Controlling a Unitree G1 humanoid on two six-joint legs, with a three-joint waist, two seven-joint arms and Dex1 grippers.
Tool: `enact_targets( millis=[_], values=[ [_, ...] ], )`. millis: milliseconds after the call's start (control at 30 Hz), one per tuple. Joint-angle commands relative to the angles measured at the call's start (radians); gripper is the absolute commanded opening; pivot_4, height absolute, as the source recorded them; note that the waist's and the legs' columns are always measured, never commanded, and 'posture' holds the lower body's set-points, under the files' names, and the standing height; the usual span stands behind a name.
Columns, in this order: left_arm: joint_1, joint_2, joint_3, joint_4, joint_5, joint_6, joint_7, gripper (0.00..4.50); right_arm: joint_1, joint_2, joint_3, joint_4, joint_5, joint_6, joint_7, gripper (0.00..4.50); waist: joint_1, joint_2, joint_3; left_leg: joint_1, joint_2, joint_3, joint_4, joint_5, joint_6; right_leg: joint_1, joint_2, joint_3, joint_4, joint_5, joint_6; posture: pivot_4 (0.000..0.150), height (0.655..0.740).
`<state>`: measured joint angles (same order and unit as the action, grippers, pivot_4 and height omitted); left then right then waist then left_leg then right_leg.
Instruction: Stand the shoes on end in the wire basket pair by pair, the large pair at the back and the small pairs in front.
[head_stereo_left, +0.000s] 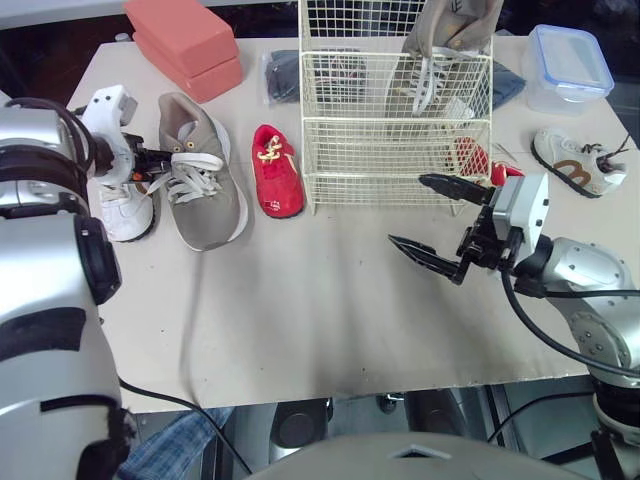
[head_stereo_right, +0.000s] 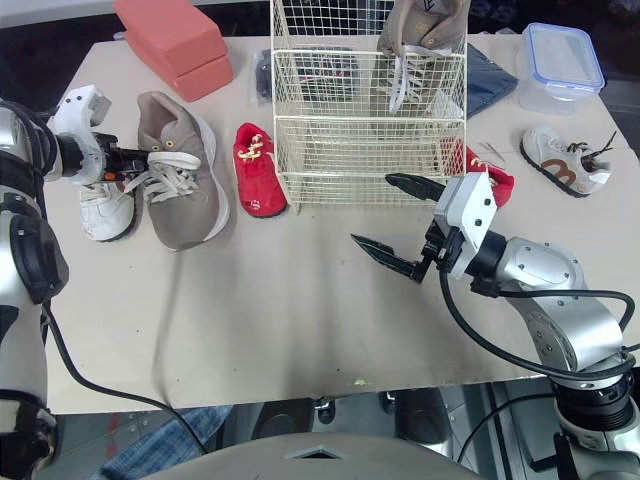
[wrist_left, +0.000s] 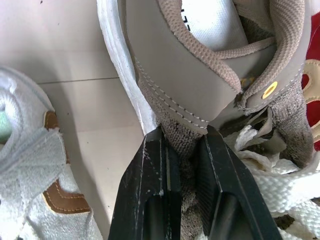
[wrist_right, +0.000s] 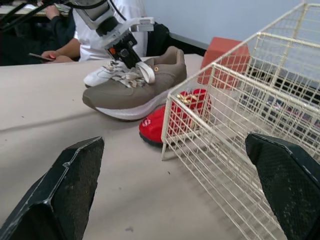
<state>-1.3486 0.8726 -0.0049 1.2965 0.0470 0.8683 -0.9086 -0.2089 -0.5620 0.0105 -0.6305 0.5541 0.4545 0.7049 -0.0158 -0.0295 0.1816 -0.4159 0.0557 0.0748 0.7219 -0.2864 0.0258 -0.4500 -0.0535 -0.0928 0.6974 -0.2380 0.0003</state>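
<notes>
Over by the left edge of the bench (head_stereo_left: 300, 310), the left gripper (wrist_left: 184, 134) is pinched tight on the opening of the large tan shoe (head_stereo_left: 200, 185). That shoe lies on its sole between a white shoe (head_stereo_left: 125, 212) and a small red shoe (head_stereo_left: 275, 172). Its mate (head_stereo_left: 445, 35) stands on end at the back of the wire basket (head_stereo_left: 380, 125), at the far edge. The right gripper (head_stereo_left: 406, 210) hangs spread wide and empty before the basket's front.
</notes>
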Motion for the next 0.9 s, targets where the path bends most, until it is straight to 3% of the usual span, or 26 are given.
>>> enact_targets(
  millis=[33, 300, 533, 733, 900],
  values=[
    [-0.027, 0.048, 0.055, -0.005, -0.030, 0.019, 0.028, 0.18, -0.019, 0.006, -0.008, -0.009, 0.008, -0.026, 0.009, 4.50, 0.001, -0.001, 0.000, 0.000, 0.000, 0.000, 0.000, 0.000, 0.000, 0.000, 0.000, 0.000, 0.000, 0.000, -0.001, 0.150, 0.6860],
    [-0.088, 0.132, 0.144, -0.104, -0.098, 0.087, 0.026, 0.18, -0.055, 0.028, -0.038, 0.016, 0.032, -0.041, 0.008, 4.50, 0.004, -0.006, 0.004, -0.002, 0.000, -0.001, 0.001, 0.000, 0.000, -0.001, -0.001, -0.001, 0.000, 0.001, -0.002, 0.150, 0.6860],
    [-0.044, 0.170, 0.223, -0.343, -0.172, 0.141, 0.071, 0.18, -0.094, 0.039, -0.055, 0.049, 0.036, -0.062, 0.009, 4.50, 0.008, -0.009, 0.004, -0.003, 0.000, -0.003, 0.001, 0.000, 0.000, -0.001, -0.002, -0.001, 0.000, 0.001, -0.002, 0.150, 0.6860],
    [0.111, 0.062, 0.412, -0.730, -0.302, 0.002, 0.191, 0.18, -0.112, 0.049, -0.051, 0.070, 0.026, -0.082, 0.003, 4.50, 0.009, -0.009, 0.004, -0.003, 0.000, -0.003, 0.002, 0.000, -0.001, -0.001, -0.008, 0.000, 0.002, 0.001, -0.002, 0.150, 0.6860],
    [0.172, -0.072, 0.497, -0.946, -0.396, -0.111, 0.268, 0.18, -0.114, 0.059, -0.053, 0.075, 0.016, -0.094, -0.011, 4.50, 0.012, -0.009, 0.004, -0.007, 0.000, -0.005, 0.011, 0.000, 0.000, -0.001, -0.009, -0.002, 0.005, 0.002, -0.002, 0.150, 0.6860]
  ],
)
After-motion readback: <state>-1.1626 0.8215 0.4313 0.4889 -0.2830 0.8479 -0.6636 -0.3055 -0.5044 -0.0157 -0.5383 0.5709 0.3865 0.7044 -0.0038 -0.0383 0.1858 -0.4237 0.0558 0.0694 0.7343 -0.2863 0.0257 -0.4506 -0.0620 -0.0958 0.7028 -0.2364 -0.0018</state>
